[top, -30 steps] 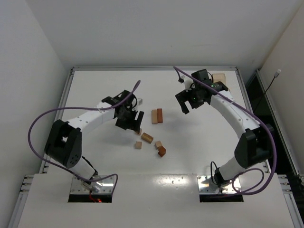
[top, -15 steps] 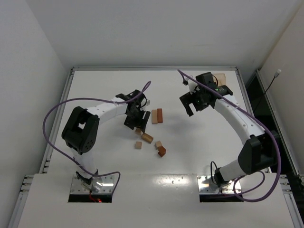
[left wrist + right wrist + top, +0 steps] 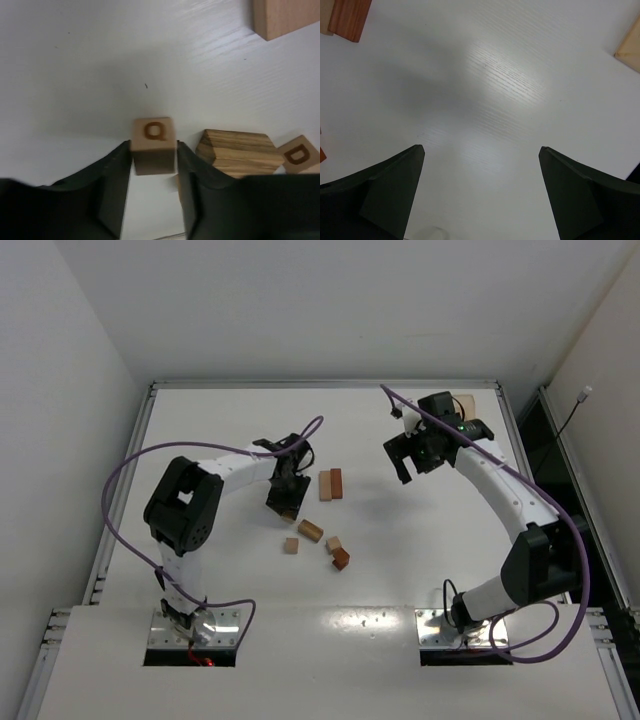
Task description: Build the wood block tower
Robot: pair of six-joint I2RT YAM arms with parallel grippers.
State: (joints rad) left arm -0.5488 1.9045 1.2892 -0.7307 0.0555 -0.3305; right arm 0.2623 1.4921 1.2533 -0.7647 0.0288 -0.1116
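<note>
Since a second earlier, the left arm had swung in and dropped its left gripper point(image 3: 287, 497) over the cluster of wood blocks point(image 3: 318, 538), its jaws drawing inward, while the right arm had only drifted a little. In the left wrist view the left gripper point(image 3: 154, 152) straddled the Q cube point(image 3: 154, 145), one finger against each side face. It looked clamped on the cube, which appeared to sit on the table point(image 3: 200, 430), not yet lifted.

The striped block point(image 3: 237, 152) lay just beside the Q cube, close to the outer face of one finger, and the D cube point(image 3: 298, 156) lay farther out on that same side. A tan bar point(image 3: 325, 485) and a reddish bar point(image 3: 336, 482) lay flat together near the Q cube, touching each other. The right gripper point(image 3: 404, 464) hung well apart from the Q cube with its fingers spread wide and nothing between them.

No tower stood yet; every piece in view lay singly on the surface, so this seemed an early step, the first pick. The next move likely called for a firm squeeze and a straight lift, since the striped block sat close enough to be dragged along. A base piece would then have to be chosen and the Q cube set squarely on it.
</note>
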